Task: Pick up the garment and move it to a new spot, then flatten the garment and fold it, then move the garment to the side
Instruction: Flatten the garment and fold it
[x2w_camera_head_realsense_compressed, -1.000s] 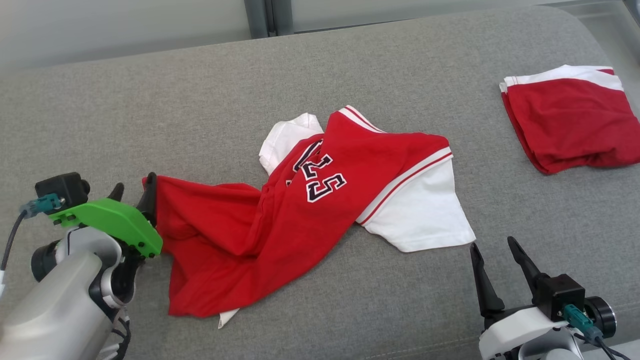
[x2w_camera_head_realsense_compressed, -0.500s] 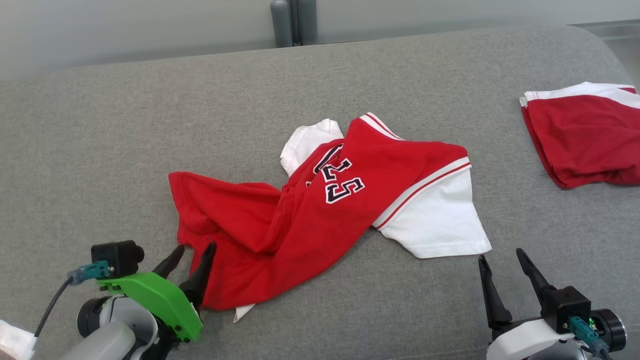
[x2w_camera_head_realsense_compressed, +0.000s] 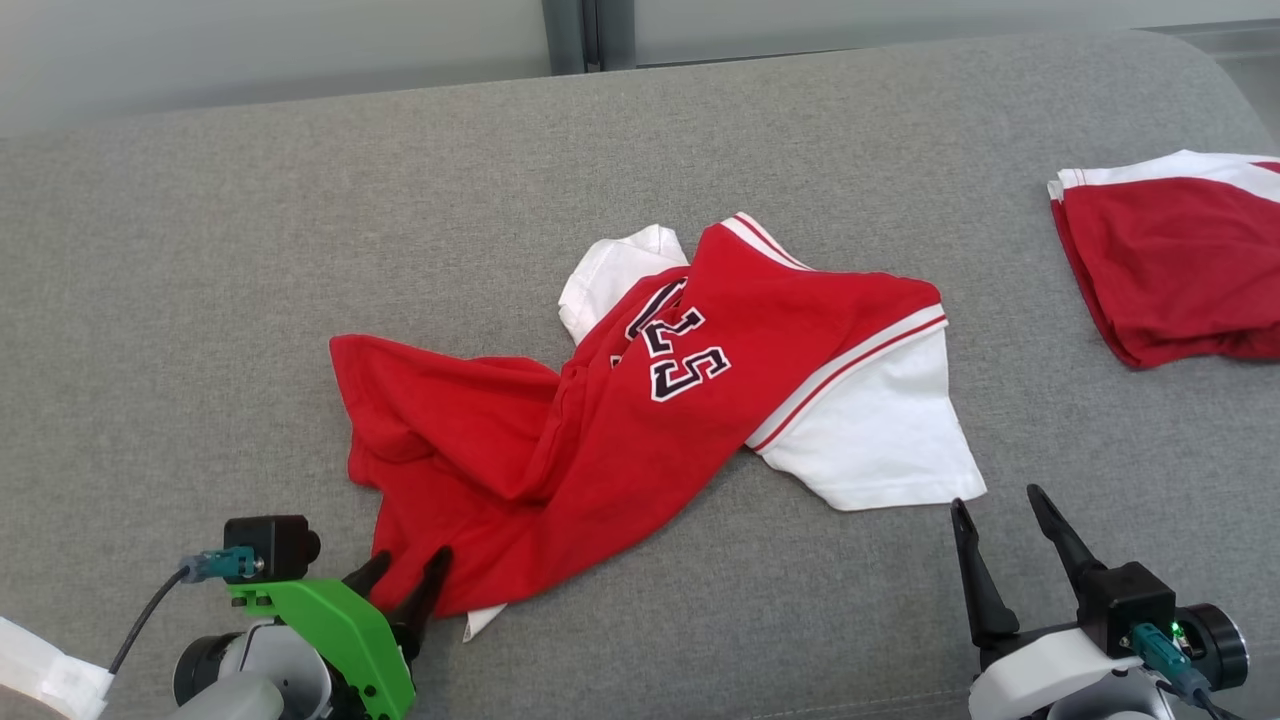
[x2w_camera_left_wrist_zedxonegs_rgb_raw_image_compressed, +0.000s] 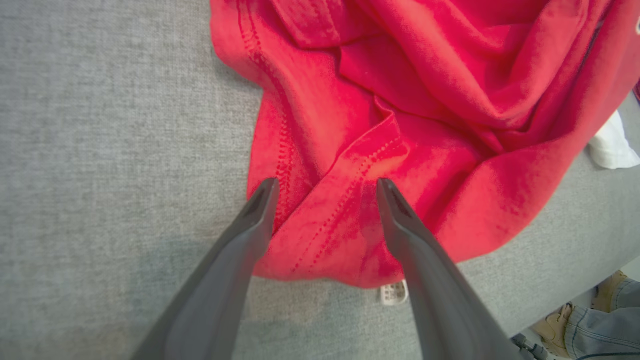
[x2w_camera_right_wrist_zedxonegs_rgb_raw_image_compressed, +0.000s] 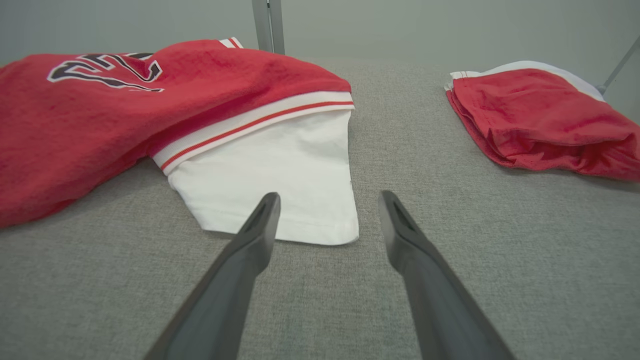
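The garment (x2w_camera_head_realsense_compressed: 600, 440) is a red jersey with white sleeves and dark lettering ending in "LS". It lies crumpled in the middle of the grey cushion (x2w_camera_head_realsense_compressed: 200, 250). My left gripper (x2w_camera_head_realsense_compressed: 410, 562) is open at the garment's near left hem. In the left wrist view the left gripper (x2w_camera_left_wrist_zedxonegs_rgb_raw_image_compressed: 326, 182) has its fingers spread over the stitched red hem (x2w_camera_left_wrist_zedxonegs_rgb_raw_image_compressed: 350, 230) without pinching it. My right gripper (x2w_camera_head_realsense_compressed: 998, 498) stands open just short of the white sleeve (x2w_camera_head_realsense_compressed: 880, 440). In the right wrist view the right gripper (x2w_camera_right_wrist_zedxonegs_rgb_raw_image_compressed: 330, 196) points at the sleeve's corner (x2w_camera_right_wrist_zedxonegs_rgb_raw_image_compressed: 280, 175), and nothing is between its fingers.
A second red and white garment (x2w_camera_head_realsense_compressed: 1170, 270) lies folded at the far right, also seen as a folded pile (x2w_camera_right_wrist_zedxonegs_rgb_raw_image_compressed: 540, 125) in the right wrist view. A grey post (x2w_camera_head_realsense_compressed: 575, 35) rises behind the cushion. A person's shoe and jeans (x2w_camera_left_wrist_zedxonegs_rgb_raw_image_compressed: 600, 320) show beyond the cushion's near edge.
My left gripper has drawn back from the garment's far left corner to its near hem corner, and that far corner now lies loose. The head camera shifted slightly. The right gripper stayed put.
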